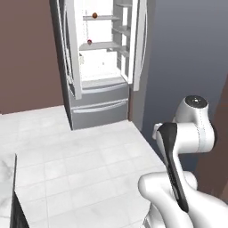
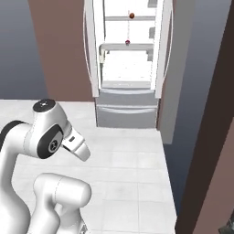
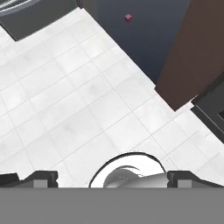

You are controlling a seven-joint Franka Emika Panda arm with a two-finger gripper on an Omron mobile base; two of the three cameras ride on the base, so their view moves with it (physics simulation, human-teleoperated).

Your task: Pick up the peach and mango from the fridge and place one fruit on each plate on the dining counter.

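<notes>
I judge the job barely begun: both fruits sit inside the fridge [image 1: 95,58], nothing is in my claw, and neither plate nor the dining counter's load can be checked from here. The fridge stands across the pale tiled floor [image 1: 89,156] from me, its two doors swung wide, white shelves lit, two wide grey drawers [image 2: 127,109] closed at the bottom. On the upper shelf rests a small orange-brown fruit [image 1: 94,15], on the shelf below a small dark-red one [image 1: 89,42]; at this size I cannot tell which is the peach and which the mango. Both read as near-round dots, so I can make out no long axis or pointing direction for either; that will have to be judged once I am close. The fridge itself is upright, its long axis vertical, its open front facing toward me. My arm is folded close over my base, well apart from the shelves. My gripper [image 3: 112,177] looks down at the floor tiles, its two dark tips far apart at the bottom corners of the hand view, so my claw is spread wide and empty. Left to do: close in on the fridge, fetch each fruit, carry them to the plates.
</notes>
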